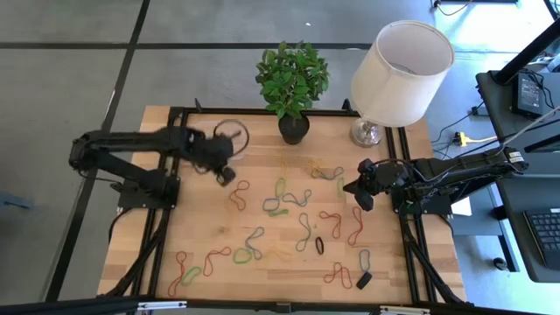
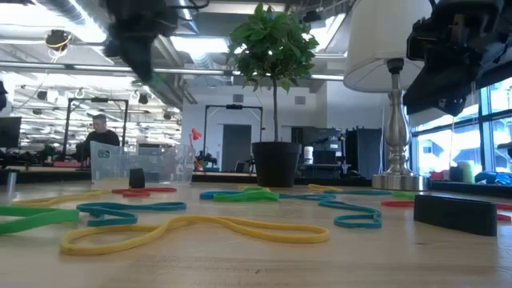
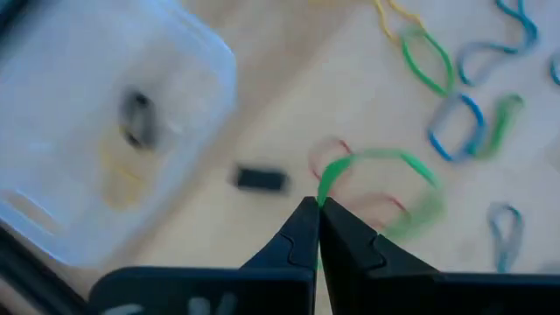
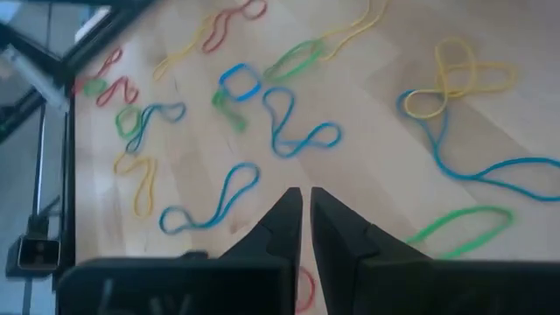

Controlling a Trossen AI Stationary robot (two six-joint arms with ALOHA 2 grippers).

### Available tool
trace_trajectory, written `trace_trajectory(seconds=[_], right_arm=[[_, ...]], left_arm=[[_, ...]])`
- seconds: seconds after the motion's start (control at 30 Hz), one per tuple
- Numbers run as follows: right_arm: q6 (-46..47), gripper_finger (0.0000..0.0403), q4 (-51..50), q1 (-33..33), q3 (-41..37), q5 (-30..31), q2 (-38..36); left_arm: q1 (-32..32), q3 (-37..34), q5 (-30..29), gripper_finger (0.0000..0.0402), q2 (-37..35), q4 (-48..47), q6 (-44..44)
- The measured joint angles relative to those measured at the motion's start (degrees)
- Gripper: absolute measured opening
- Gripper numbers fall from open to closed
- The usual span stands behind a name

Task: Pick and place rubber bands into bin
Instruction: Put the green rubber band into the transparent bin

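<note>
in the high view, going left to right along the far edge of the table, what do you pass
left gripper, fingers shut on a green rubber band → clear bin → black plant pot → lamp. The right gripper sits lower down, off that line.

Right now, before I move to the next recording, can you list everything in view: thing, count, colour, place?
rubber bands: many, red, green, yellow, blue and grey, scattered across the table's middle and near edge
green band: one, pinched in the left hand, lifted near the bin
bin: one, clear plastic, far left of the table
small black pieces: a few, black, among the bands
plant: one, green in a black pot, far edge centre
lamp: one, white shade, silver base, far right corner
table: one, light wood
person: one, seated in the room behind
left hand: shut on the green band
right hand: above the bands on the table's right, holding nothing visible
</note>
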Motion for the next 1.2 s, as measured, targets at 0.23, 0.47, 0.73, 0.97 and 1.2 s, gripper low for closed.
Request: trace_trajectory(seconds=[0.23,0.47,0.73,0.97,1.2], right_arm=[[0.46,0.0032,3.34,0.00,0.00,2.37,0.02],[4.57,0.0032,5.37,-0.01,0.02,7.65,0.04],[8.61,0.0032,5.34,-0.02,0.02,9.69,0.04],[10.32,0.0032,5.29,-0.02,0.02,12.17,0.04],[10.73,0.0032,5.13,-0.02,0.02,12.28,0.07]], left_arm=[[16.94,1.38,2.21,0.0002,6.51,0.56,25.48],[25.84,1.38,3.17,0.0002,17.73,6.78,40.39],[28.74,1.38,3.23,0.0002,27.55,11.65,53.26],[29.42,1.41,3.74,0.0004,32.47,14.18,61.92],[29.40,1.41,5.40,0.0033,33.78,15.29,65.24]])
